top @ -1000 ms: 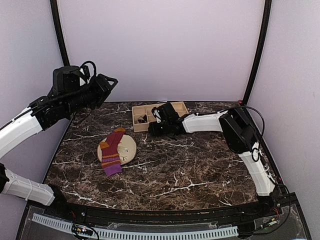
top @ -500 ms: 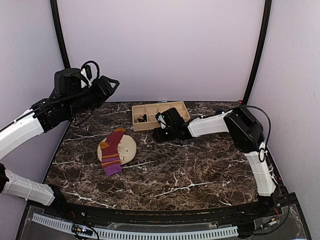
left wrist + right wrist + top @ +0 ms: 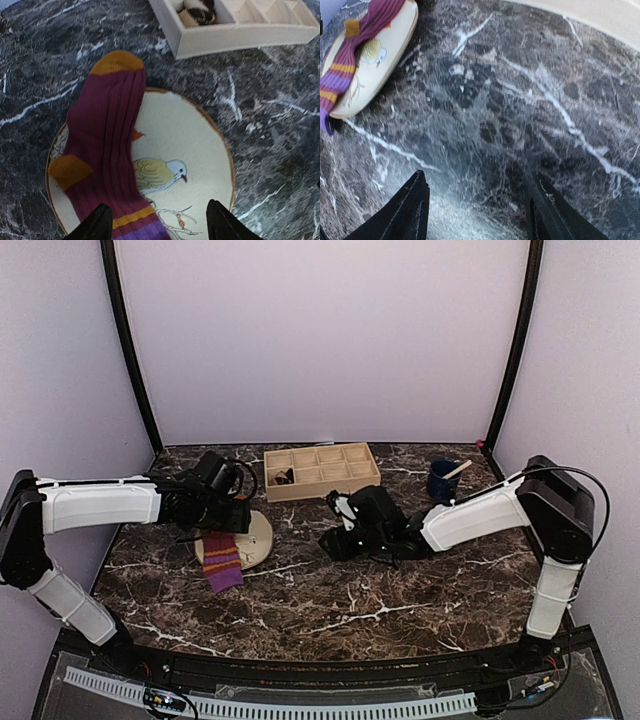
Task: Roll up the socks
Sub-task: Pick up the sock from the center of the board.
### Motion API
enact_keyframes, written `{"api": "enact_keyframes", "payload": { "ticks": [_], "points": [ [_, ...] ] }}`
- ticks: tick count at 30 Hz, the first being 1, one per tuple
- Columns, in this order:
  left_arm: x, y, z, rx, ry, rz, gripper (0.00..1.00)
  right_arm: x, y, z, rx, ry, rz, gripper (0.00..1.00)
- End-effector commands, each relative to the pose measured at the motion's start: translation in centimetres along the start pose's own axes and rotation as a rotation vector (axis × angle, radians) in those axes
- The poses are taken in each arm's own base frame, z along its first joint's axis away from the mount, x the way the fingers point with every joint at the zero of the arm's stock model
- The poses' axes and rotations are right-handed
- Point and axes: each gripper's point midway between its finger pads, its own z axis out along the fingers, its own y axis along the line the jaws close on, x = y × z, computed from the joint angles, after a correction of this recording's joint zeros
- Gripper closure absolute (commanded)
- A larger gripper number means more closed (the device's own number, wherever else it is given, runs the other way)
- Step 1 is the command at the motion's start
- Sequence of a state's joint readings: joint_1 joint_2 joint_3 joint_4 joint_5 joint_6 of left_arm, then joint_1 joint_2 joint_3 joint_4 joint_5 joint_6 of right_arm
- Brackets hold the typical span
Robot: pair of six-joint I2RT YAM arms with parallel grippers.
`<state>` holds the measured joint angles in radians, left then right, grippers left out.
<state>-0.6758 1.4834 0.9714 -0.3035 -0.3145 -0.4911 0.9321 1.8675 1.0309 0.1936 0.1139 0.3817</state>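
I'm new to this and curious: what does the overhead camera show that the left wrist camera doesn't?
Only the overhead view shows the blue cup with a stick in it, right of the wooden tray. The left wrist view shows the bird drawing on the plate more clearly. Both show the purple sock lying partly on that plate, and the tray.
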Motion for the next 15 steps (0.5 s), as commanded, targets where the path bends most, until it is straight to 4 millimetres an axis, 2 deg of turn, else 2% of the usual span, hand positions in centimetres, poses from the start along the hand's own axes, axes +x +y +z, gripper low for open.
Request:
{"api": "enact_keyframes", "payload": {
  "ticks": [1, 9, 15],
  "points": [
    [4.3, 2.4, -0.2, -0.089, 0.172, 0.025, 0.33, 1.3, 0.6, -1.5, -0.024, -0.034, 0.027, 0.39],
    [8.0, 3.2, -1.2, -0.144, 0.348, 0.047, 0.31, 3.6, 1.5, -3.0, -0.065, -0.025, 0.033, 0.37],
    [9.9, 1.8, -1.6, -0.155, 0.428, 0.115, 0.31, 4.5, 2.0, -3.6, -0.088, -0.026, 0.033, 0.37]
  ]
}}
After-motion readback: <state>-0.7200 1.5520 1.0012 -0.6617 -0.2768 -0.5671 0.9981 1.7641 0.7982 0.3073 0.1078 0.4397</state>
